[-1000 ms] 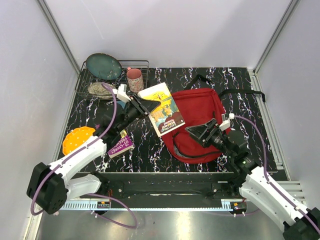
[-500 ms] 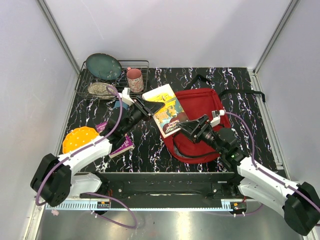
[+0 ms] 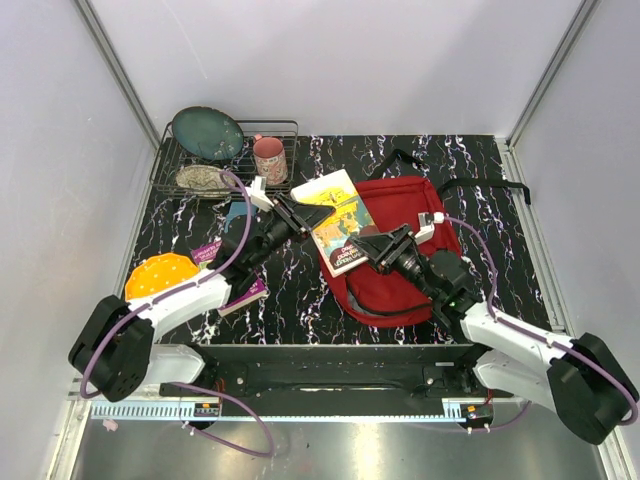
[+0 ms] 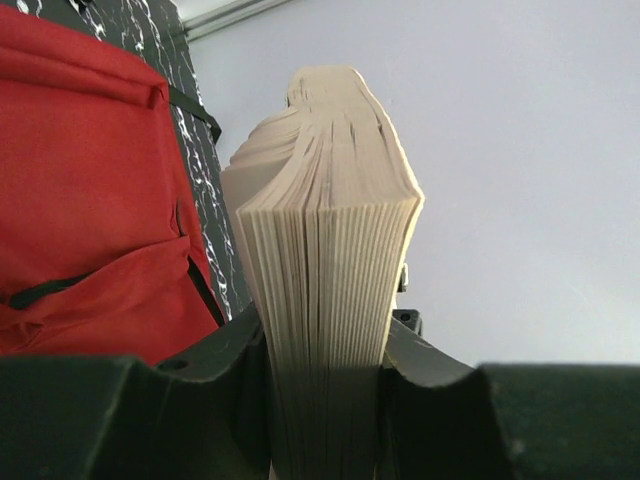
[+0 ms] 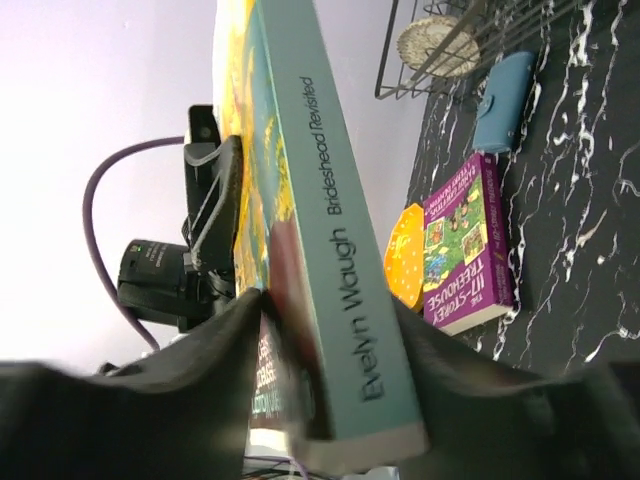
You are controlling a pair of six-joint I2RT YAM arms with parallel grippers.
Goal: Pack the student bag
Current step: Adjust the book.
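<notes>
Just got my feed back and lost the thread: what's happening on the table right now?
Both arms have the same paperback, Brideshead Revisited. The left gripper is clamped on its page edge and the right gripper on its spine. It is held in the air over the student bag, not yet inside. A purple book lies on the table.

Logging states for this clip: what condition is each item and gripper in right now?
paperback book: held in the air by both grippers.
left gripper: shut on the paperback book.
right gripper: shut on the paperback book.
student bag: lying flat, grey lining showing at its near edge.
purple book: lying flat, cover up.
mug: upright in the rack.
</notes>
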